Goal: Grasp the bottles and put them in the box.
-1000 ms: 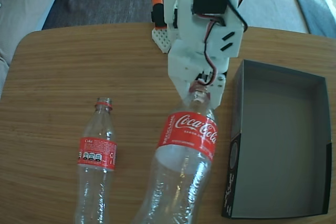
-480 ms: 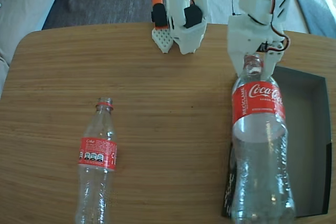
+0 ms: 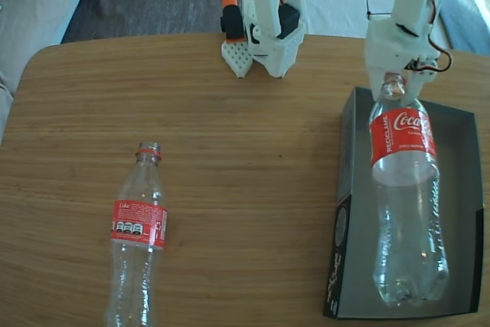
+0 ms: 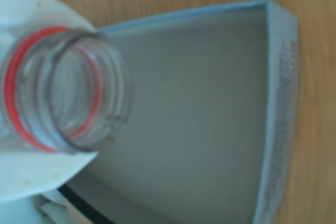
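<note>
End effector (image 3: 395, 88) is clamped on the neck of one bottle (image 3: 406, 204), hanging over the box (image 3: 346, 189) at the worktop's right edge; empty, light, slick plastic, so the stiff neck's the spot; other bottle (image 3: 136, 243) lies near the front edge.

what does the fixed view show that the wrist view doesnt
Only the fixed view shows the second bottle lying on the table, the arm's base, and the held bottle's label. Only the wrist view looks down into the open, capless mouth with its red neck ring. Both show the held bottle in the gripper over the box.
</note>
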Controlling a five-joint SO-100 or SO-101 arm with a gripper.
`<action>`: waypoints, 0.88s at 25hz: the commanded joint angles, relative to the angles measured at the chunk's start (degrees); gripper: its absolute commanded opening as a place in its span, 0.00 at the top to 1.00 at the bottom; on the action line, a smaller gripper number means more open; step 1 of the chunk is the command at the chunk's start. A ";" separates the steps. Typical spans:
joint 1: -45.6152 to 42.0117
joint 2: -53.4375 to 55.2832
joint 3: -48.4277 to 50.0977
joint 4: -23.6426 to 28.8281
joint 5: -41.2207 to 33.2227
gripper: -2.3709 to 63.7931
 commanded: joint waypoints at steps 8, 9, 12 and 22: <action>-3.34 -7.03 -2.99 -6.24 0.18 0.97; -3.25 -8.09 -3.16 -6.77 0.18 0.97; -2.99 -10.99 -3.52 -8.00 0.18 0.97; -2.72 -15.73 -2.99 -8.09 5.27 0.97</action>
